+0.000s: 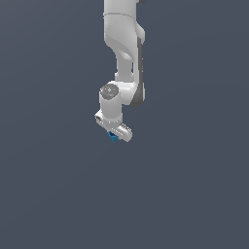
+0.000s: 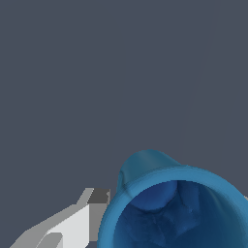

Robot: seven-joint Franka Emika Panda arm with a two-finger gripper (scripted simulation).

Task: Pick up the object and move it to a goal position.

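The object (image 2: 174,208) is a small blue cup with a hollow top, and it fills the lower right of the wrist view close to the camera. A white finger with a dark pad (image 2: 99,196) presses against one side of it. The other finger barely shows at the picture's edge. My gripper (image 2: 173,197) is shut on the object. In the exterior view the object (image 1: 113,138) peeks out as a blue speck just below the white gripper (image 1: 115,134), which points downward under the arm. Most of the cup is hidden by the hand there.
A flat, plain dark grey surface (image 1: 58,194) spreads on all sides. The white arm (image 1: 124,44) comes down from the top middle of the exterior view. No other objects or goal marker show.
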